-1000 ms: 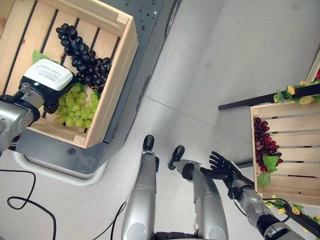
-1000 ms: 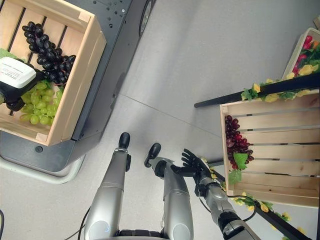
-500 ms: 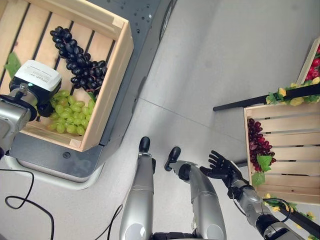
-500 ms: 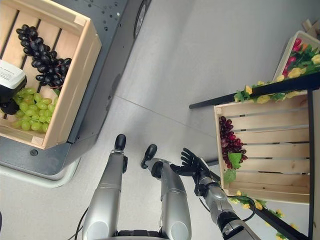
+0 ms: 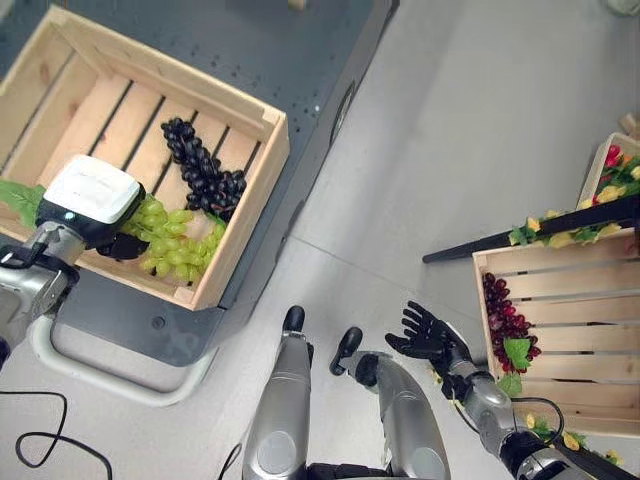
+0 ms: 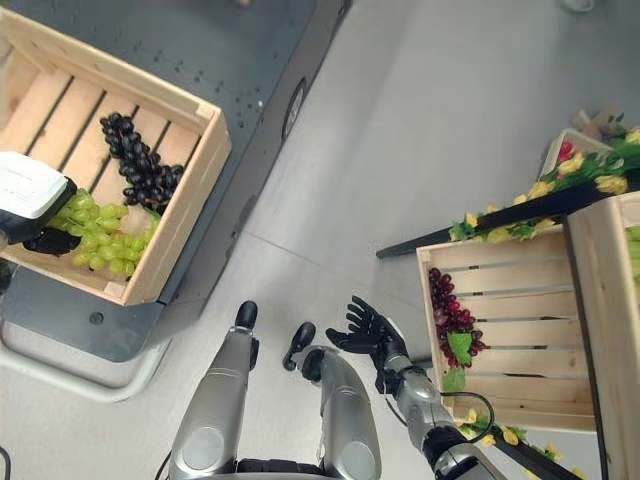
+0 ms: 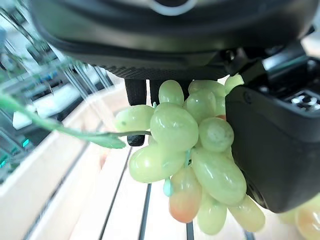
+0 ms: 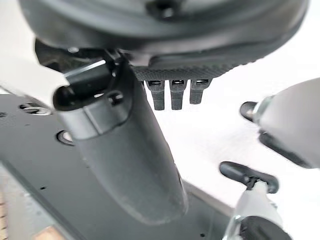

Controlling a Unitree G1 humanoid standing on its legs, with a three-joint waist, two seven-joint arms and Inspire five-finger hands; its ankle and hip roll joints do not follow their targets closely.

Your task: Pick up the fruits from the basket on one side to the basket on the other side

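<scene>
Your left robot hand (image 7: 265, 145) has its thumb and fingers curled round the green grapes (image 7: 192, 150), lifting them at about the height of the left wooden crate's rim. A black grape bunch (image 5: 200, 175) lies below them on the slats. From above, the wrist's white housing covers most of that robot hand. Your right robot hand (image 5: 425, 335) hangs over the floor (image 5: 450, 130), fingers spread, holding nothing, near the right crate (image 5: 560, 275) with its red grapes (image 5: 505, 325). That crate runs off the picture's edge.
</scene>
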